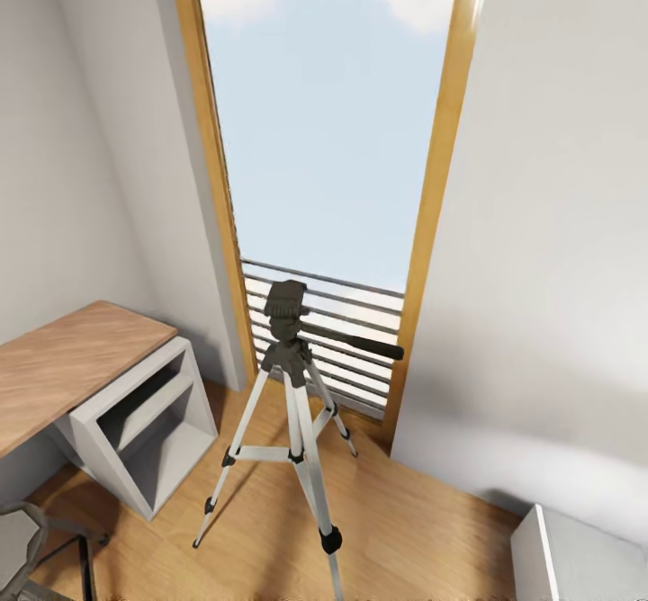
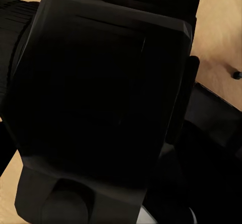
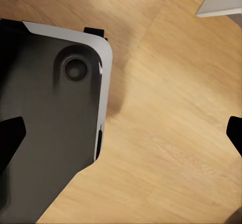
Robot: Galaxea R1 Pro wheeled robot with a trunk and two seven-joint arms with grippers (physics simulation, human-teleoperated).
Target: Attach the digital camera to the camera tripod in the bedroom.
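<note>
head view shows the camera tripod (image 1: 290,403) standing on the light wood floor (image 1: 423,529) of the bedroom, right in front of the tall wood-framed window (image 1: 328,124) with its railing (image 1: 355,331); the black head (image 1: 286,309) sits on top with the long pan handle (image 1: 355,342) pointing toward the right side of the window, and nothing looks mounted on it yet. a wooden desk (image 1: 63,367) with a grey open shelf unit (image 1: 144,421) stands to the left. the digital camera cannot be made out with certainty in head view. left wrist view is mostly the dark digital camera (image 2: 101,93) over floor, so the left gripper is holding it. right wrist view shows two dark fingertips (image 3: 10,136) of the right gripper (image 3: 123,133) set wide apart with bare floor between them, so it is spread and holding nothing, beside the robot's dark base (image 3: 50,133). as a judgement, the tripod is light and top-heavy on thin silver legs, easy to tip with a sideways push, so contact belongs at the head, pressing straight down; the small camera would be rigid, smooth and somewhat fragile, best gripped across its body sides, clear of the lens and top button.
</note>
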